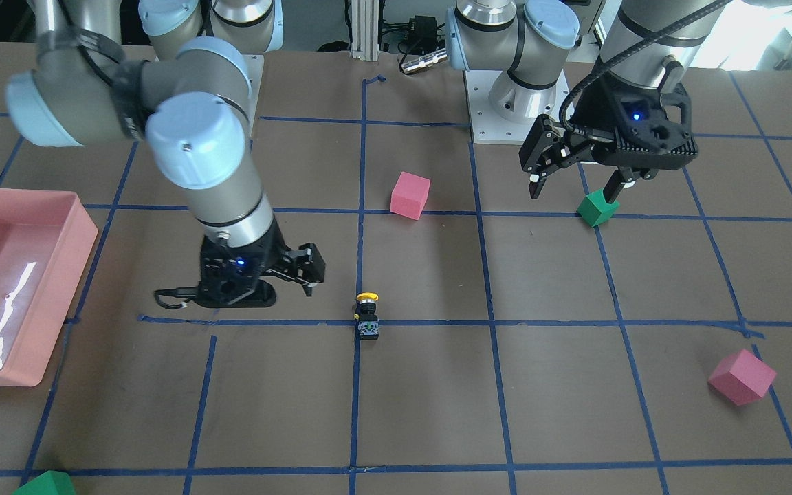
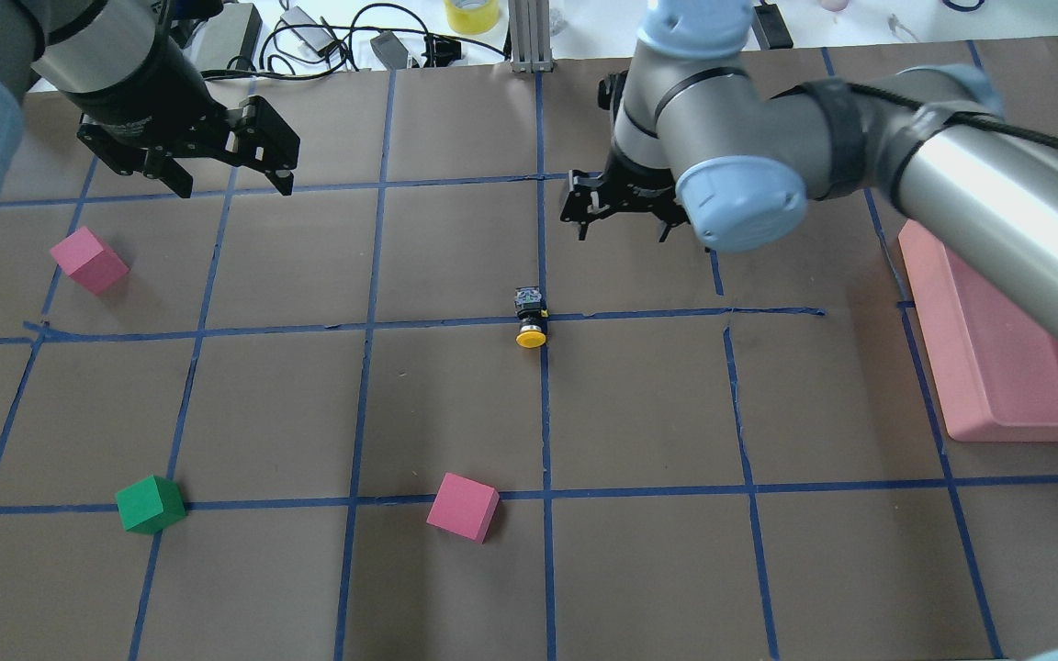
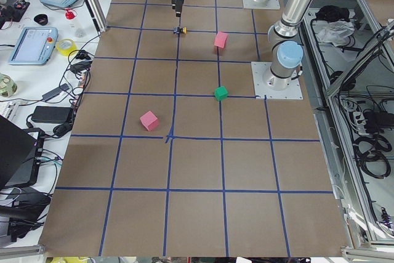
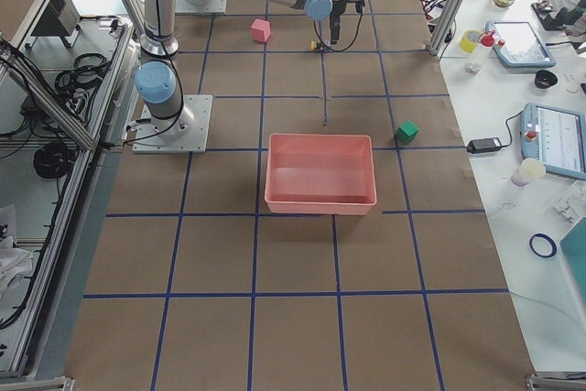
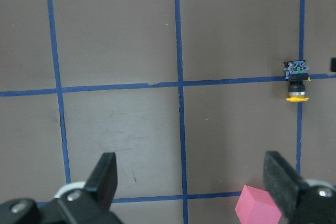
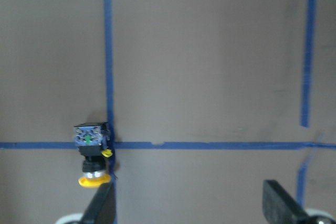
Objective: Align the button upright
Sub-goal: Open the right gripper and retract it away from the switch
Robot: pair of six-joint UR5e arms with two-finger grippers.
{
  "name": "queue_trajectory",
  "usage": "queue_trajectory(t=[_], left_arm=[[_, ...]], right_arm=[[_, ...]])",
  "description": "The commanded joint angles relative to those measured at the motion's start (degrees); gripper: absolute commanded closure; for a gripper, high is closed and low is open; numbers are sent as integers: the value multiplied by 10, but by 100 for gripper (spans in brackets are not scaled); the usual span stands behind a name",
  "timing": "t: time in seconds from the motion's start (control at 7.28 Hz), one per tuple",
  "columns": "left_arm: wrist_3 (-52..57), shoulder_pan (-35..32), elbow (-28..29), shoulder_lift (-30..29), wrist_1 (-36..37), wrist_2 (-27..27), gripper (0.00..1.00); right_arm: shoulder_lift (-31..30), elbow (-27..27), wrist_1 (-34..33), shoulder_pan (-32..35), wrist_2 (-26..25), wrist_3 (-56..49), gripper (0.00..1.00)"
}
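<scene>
At mid-tabletop [image 2: 639,413], overhead: the button [image 2: 530,317] lies on its side where two tape lines [image 2: 455,322] cross. Its long axis follows the line running away from the robot, yellow cap toward the robot, terminals away. Right fingers [image 2: 580,216] are spread and empty, off to the button's right, not touching it. Left fingers [image 2: 274,156] are spread and empty, well apart at far left.

Front view: same lie, cap toward the robot's base, terminals toward the camera. Right fingers are near the button [image 1: 367,316], left fingers far off.

Left side view: button [image 3: 180,29] is tiny, beside the far arm. Finger state not judged here.

Right side view: button [image 4: 315,45] is just beside the near arm's tool.

Left wrist: button [image 5: 296,81] is far ahead at upper right, and a pink cube [image 5: 256,204] sits by one finger.

Right wrist: button [image 6: 93,156] is just ahead of one finger, left of the gap's centre, with its axis square to the closing line.

Judgement: the right arm is nearer. It likely needs a shift to its left to centre the gap, so the fingers close across the body's short width.
</scene>
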Motion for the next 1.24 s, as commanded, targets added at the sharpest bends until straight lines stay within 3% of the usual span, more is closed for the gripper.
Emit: queue_trajectory(t=[0.0,0.14,0.27,1.1], left_arm=[[0,0,1,1,0,0,0],[0,0,1,1,0,0,0],[0,0,2,0,0,0,0],[0,1,5,-1,-1,0,0]], right_arm=[[-78,-64,175,-79,-33,-80,0],[-107,-111,250,-80,-58,-83,0],[-128,-121,285,-82,-61,-85,0],[-139,-112,259,-67,-63,-98,0]])
